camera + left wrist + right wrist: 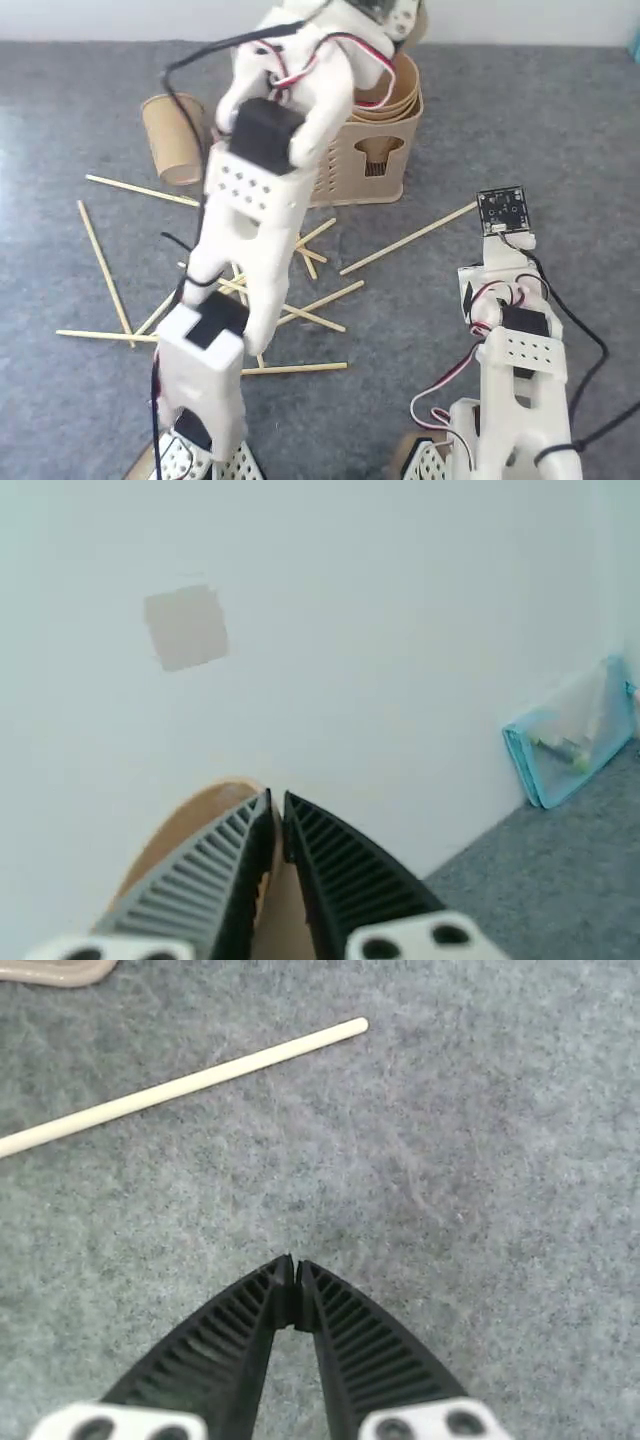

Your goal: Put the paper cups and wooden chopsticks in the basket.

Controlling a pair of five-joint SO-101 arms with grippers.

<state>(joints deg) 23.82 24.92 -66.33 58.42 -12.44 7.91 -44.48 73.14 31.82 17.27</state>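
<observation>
My left gripper (275,802) is shut on the rim of a brown paper cup (185,830), held high above the beige basket (372,160) at the back of the table. More paper cups (398,92) sit nested inside that basket. Another paper cup (175,138) lies on its side to the basket's left. Several wooden chopsticks (300,312) are scattered over the grey mat in front. My right gripper (295,1272) is shut and holds nothing, low over the mat, with one chopstick (190,1080) a short way beyond its tips.
A pale wall rises behind the table, with a blue clear container (570,742) at its foot on the far right. A corner of the basket (55,970) shows past the chopstick in the right wrist view. Bare grey mat (560,140) lies right of the basket.
</observation>
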